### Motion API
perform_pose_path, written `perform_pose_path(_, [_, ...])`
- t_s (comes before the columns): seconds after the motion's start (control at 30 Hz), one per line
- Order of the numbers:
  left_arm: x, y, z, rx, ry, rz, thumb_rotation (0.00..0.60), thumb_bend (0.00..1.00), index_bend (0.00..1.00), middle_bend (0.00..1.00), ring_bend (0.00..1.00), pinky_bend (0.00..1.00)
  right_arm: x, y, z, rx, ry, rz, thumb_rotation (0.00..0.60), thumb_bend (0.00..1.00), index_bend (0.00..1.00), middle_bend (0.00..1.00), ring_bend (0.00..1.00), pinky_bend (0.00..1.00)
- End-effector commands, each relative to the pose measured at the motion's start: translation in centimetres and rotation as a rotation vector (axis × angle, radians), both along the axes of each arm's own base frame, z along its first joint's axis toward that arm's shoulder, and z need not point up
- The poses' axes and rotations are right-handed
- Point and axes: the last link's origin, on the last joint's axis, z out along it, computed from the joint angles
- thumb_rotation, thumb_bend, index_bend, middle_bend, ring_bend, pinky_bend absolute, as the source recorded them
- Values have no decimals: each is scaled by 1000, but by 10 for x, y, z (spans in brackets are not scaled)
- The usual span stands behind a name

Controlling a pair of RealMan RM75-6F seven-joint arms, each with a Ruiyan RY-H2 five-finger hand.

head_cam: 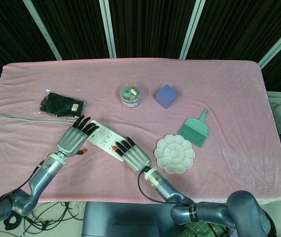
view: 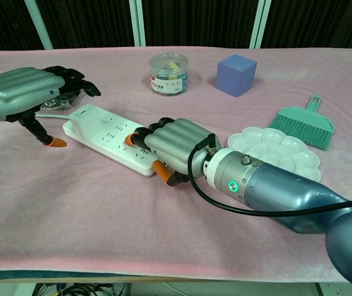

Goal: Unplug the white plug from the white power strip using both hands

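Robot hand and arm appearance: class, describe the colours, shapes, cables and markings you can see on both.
Each robot hand, left and right, has ribbed silver-grey metallic backs, black fingers and orange-tipped thumbs. The right forearm is glossy blue-grey with a silver wrist collar, a glowing green light and a looping black cable.

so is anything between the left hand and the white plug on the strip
Only the cable. The left hand hovers open just beside the white plug at the far end of the white power strip, with the strip's pale cable and pink cloth between them. The right hand rests on the strip's other end.
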Motion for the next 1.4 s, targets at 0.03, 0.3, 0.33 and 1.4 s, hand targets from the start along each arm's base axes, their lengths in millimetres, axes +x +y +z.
perform_pose_path(0.03, [4,4,-5,-4,7,-5,600,150,192,189,0,0,-1,0,0,0,1,-1,600,675,135,107,117,85])
perform_pose_path(0.3, [10,13,-22,-30,34,-10,600,154,247,257,0,0,-3,-1,-1,-5,3,-5,600,675,134,107,117,85])
perform_pose_path(0.33, [9,14,-23,-33,40,-9,600,154,253,262,0,0,-4,-2,-1,-5,3,-7,600,675,135,107,117,85])
perform_pose_path(1.4, [3,21,-29,-30,5,-14,600,260,378,382,0,0,-14,-5,1,-30,36,-25,600,674,135,107,117,85])
